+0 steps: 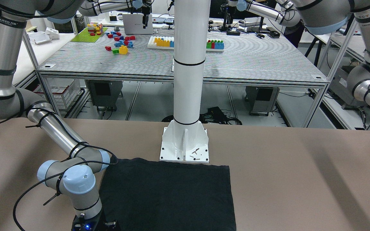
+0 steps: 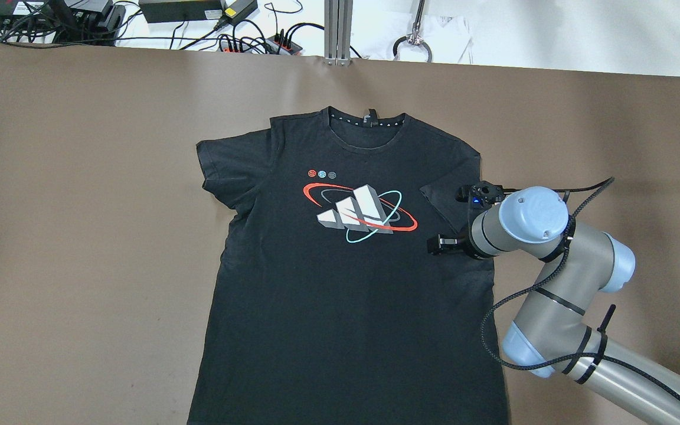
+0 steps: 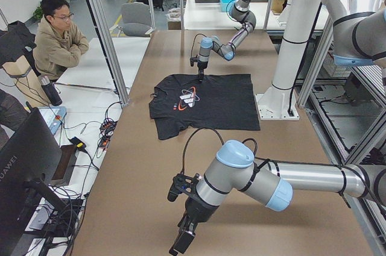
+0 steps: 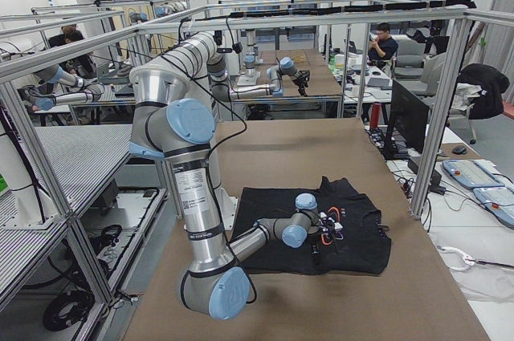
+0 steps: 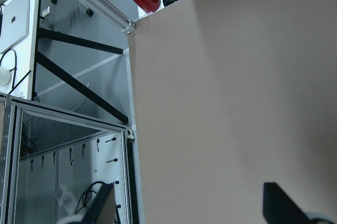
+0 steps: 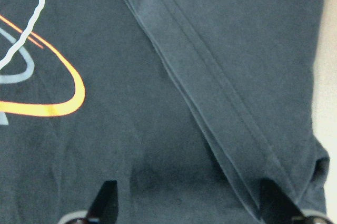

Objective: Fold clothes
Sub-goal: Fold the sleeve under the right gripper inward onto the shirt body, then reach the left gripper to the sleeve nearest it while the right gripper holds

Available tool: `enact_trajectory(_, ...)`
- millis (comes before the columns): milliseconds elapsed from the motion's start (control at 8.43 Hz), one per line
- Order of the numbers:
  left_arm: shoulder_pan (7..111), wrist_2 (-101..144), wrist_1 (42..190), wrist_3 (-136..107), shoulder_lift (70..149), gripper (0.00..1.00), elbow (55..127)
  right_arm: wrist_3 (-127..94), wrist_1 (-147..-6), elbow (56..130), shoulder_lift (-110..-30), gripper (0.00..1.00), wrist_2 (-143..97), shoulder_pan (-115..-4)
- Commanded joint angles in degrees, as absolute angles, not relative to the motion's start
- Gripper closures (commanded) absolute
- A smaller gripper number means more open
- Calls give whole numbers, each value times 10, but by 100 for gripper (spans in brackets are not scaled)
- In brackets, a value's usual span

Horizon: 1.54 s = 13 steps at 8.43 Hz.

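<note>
The clothes are one black T-shirt (image 2: 340, 295) with a red, white and teal print on the chest. It lies flat on the brown table, collar at the far side. It also shows in the front view (image 1: 165, 195) and the left side view (image 3: 205, 99). Its sleeve (image 2: 443, 203) on my right is folded inward onto the body. My right gripper (image 2: 464, 221) hovers over that sleeve. Its wrist view shows its fingers (image 6: 105, 197) wide apart above the sleeve hem (image 6: 210, 92), holding nothing. My left gripper (image 5: 192, 208) is open and empty over bare table, far from the shirt (image 3: 184, 241).
The white pillar (image 1: 188, 64) stands on its base (image 1: 185, 144) at the shirt's hem edge. A seated person (image 3: 57, 39) is beyond the table's far side. Cables and power strips (image 2: 228, 29) lie past the far table edge. Brown table surface (image 2: 80, 236) surrounds the shirt.
</note>
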State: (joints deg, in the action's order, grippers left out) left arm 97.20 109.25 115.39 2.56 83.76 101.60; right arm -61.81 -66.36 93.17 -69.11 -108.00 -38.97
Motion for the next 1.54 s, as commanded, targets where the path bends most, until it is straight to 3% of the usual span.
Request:
enact_trajectory(0, 971, 1101, 1153, 26, 838, 0, 1017, -658, -668, 986, -721, 5, -1079, -374)
enact_trajectory(237, 964, 1136, 1147, 22, 851, 0, 1019, -681, -674, 1037, -755, 5, -1078, -361)
enact_trajectory(593, 876, 1230, 1122, -151, 947, 2, 989, -679, -693, 1053, -751, 5, -1085, -372)
enact_trajectory(712, 841, 1258, 1122, -212, 981, 5, 984, -679, -693, 1054, -745, 5, -1084, -375)
enact_trajectory(831, 802, 1262, 1121, -226, 1018, 16, 963, -678, -695, 1057, -745, 5, -1085, -382)
enact_trajectory(949, 774, 1268, 1121, -252, 1060, 18, 922, -675, -696, 1059, -740, 5, -1085, -388)
enact_trajectory(1187, 734, 1316, 1126, -326, 1171, 11, 803, -675, -696, 1063, -734, 5, -1080, -389)
enact_trajectory(1424, 681, 1325, 1129, -356, 1268, 14, 704, -674, -696, 1061, -729, 5, -1077, -388)
